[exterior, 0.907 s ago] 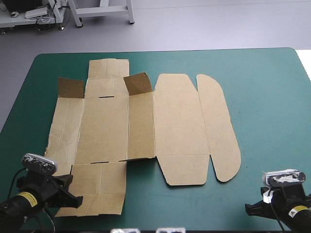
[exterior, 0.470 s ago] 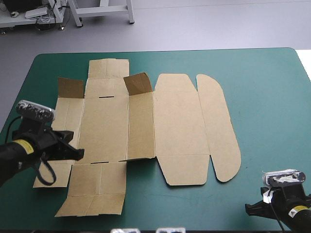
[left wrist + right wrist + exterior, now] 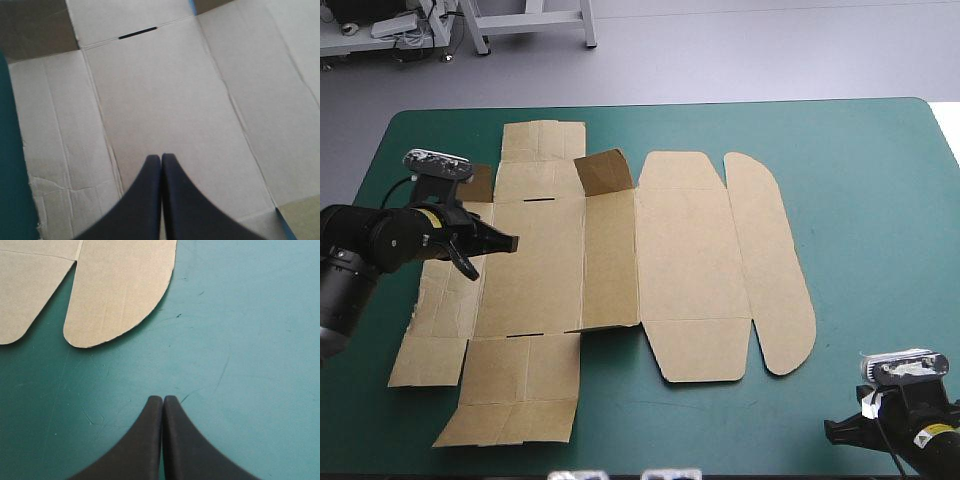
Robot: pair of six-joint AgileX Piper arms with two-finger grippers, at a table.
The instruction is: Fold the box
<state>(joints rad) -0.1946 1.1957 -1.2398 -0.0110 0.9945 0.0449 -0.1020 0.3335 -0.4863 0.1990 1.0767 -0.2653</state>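
Box (image 3: pixel 680 250) flat (two flaps up), left gripper (image 3: pixel 509 241) clenched above, right gripper (image 3: pixel 163 399) clenched

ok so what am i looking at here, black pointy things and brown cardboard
A robot with two arms stands at a table with a teal-green cover. The wide picture is from a camera above and behind it; the other two are from cameras on each wrist, looking along that arm's gripper. The black points are gripper fingers, pressed shut. On the table lies the box, a cut sheet of brown board, mostly flat, with flaps raised at its far side. The left gripper is over the sheet's left part; the right gripper is over bare cover by the near right corner. Neither holds anything.
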